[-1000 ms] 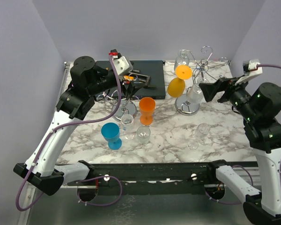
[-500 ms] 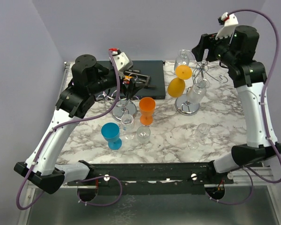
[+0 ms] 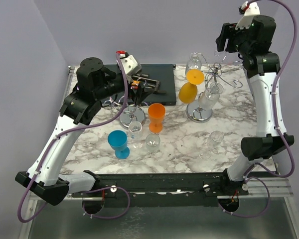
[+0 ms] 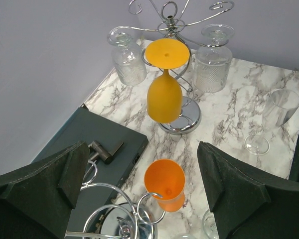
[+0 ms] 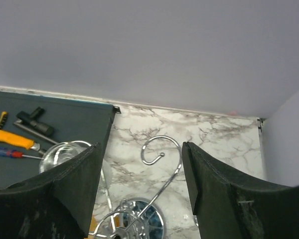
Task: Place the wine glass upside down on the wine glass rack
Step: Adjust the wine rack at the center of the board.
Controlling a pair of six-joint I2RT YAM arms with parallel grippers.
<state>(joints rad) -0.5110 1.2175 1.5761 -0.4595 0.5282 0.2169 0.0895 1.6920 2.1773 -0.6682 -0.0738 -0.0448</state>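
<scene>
The right wine glass rack (image 3: 205, 94) stands at the back right and holds a yellow glass (image 3: 188, 90) and two clear glasses upside down. A clear wine glass (image 3: 213, 142) stands upright on the marble, front right. My right gripper (image 3: 223, 43) is open and empty, high above the rack; its wrist view shows a free hook (image 5: 162, 149) between its fingers. My left gripper (image 3: 142, 87) is open and empty above a second rack (image 3: 131, 117). In the left wrist view the gripper (image 4: 139, 199) hangs over an orange cup (image 4: 164, 185), with the wine glass (image 4: 276, 117) at the right.
A dark tray (image 3: 149, 79) with tools lies at the back. An orange cup (image 3: 156, 117), a blue cup (image 3: 118, 143) and two small clear glasses (image 3: 143, 137) stand in the middle front. Walls close the back and both sides.
My right arm has swung from the right side of the table up and back to above the right rack. My left arm has barely moved.
</scene>
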